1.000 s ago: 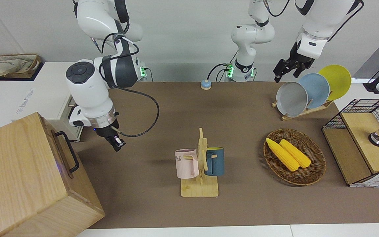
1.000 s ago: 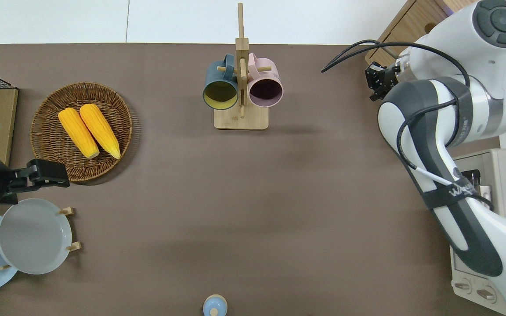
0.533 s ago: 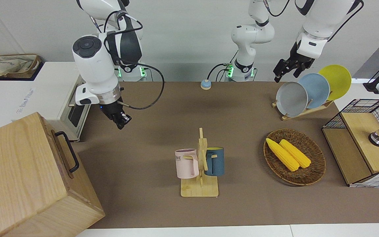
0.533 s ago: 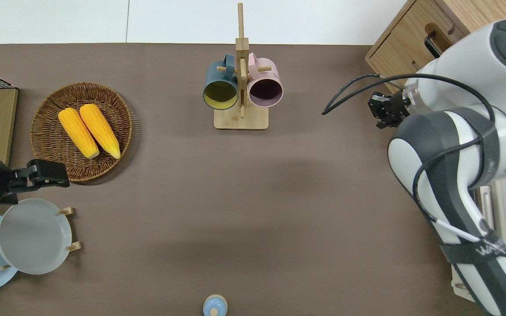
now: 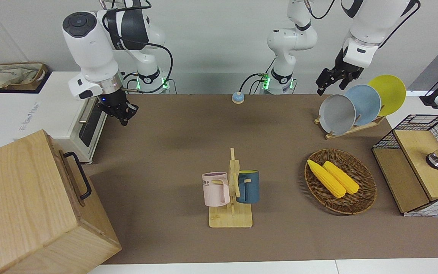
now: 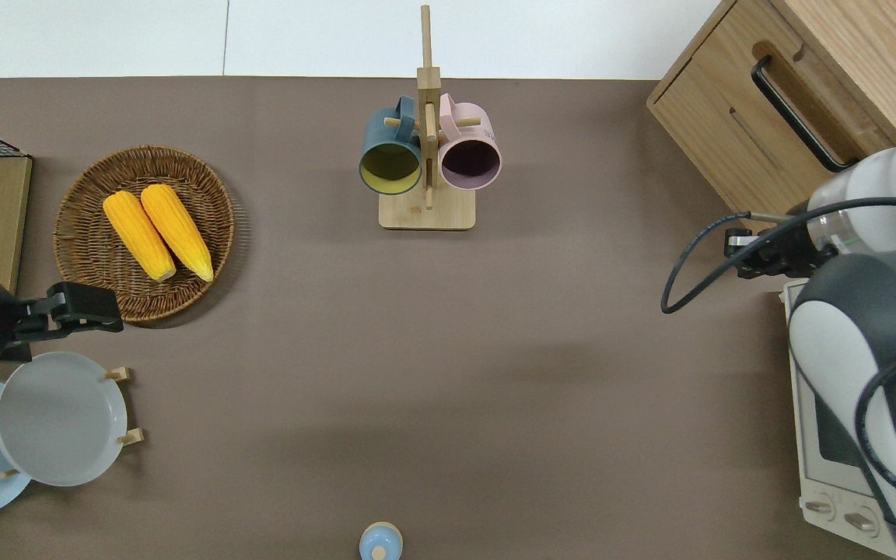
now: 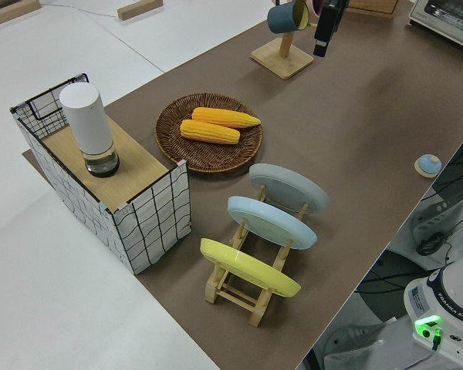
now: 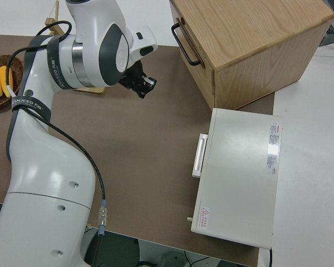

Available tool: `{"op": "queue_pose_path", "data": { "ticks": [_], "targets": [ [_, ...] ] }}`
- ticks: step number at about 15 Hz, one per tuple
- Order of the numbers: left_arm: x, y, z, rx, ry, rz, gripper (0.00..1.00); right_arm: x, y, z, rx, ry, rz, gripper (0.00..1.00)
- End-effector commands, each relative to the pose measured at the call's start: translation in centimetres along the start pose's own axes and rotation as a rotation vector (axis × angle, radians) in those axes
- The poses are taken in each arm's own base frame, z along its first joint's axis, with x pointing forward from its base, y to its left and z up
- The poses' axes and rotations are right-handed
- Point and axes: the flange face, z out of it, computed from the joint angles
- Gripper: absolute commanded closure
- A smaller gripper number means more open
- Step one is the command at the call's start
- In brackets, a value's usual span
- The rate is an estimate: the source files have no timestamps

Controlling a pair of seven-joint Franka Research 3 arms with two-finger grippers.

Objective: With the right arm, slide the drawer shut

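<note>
Item one, the drawer: I see it pushed in, its front level with the face of the light-wood box at the right arm's end of the table, farther from the robots than the toaster oven. Its black loop handle stands free, nothing touching it.

Item two, the right gripper: up in the air, well apart from the handle. From overhead I place it over bare table just beside the oven's corner, between the oven and the box. Whether its fingers are spread or closed I cannot tell.

Item three, the left arm: parked.

Item four, the rest on the brown table: a mug stand with a pink mug and a blue mug near the middle; a wicker basket holding two corn cobs; a plate rack with grey, blue and yellow plates; a black wire-mesh box at the left arm's end.
</note>
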Motion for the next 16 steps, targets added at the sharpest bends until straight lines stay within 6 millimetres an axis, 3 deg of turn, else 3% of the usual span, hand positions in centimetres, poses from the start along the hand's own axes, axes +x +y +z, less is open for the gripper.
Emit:
{"op": "queue_pose_path", "data": {
  "ticks": [1, 4, 5, 7, 8, 9, 16],
  "targets": [
    [-0.3, -0.3, -0.4, 0.001, -0.005, 0.004, 0.01, -1.1, 1.2, -0.9, 0.026, -0.005, -0.131, 1.000],
    [-0.3, -0.3, -0.5, 0.000, -0.004, 0.004, 0.01, -0.9, 1.1, -2.6, 0.027, 0.006, -0.137, 1.000],
    [-0.3, -0.3, -0.4, 0.001, -0.005, 0.004, 0.01, -0.8, 1.0, -3.3, 0.024, 0.020, -0.140, 0.866],
    [-0.3, -0.3, -0.5, 0.000, -0.004, 0.004, 0.01, -0.6, 1.1, -3.9, 0.033, 0.034, -0.138, 0.471],
    [-0.3, -0.3, -0.4, 0.001, -0.005, 0.004, 0.01, -0.6, 0.9, -4.2, 0.033, 0.039, -0.144, 0.129],
    [-0.3, -0.3, -0.5, 0.000, -0.004, 0.004, 0.01, -0.6, 0.7, -4.2, 0.031, 0.041, -0.148, 0.018],
    [-0.3, -0.3, -0.4, 0.001, -0.005, 0.004, 0.01, -0.3, 0.8, -6.4, 0.093, 0.076, -0.119, 0.015]
  ]
}}
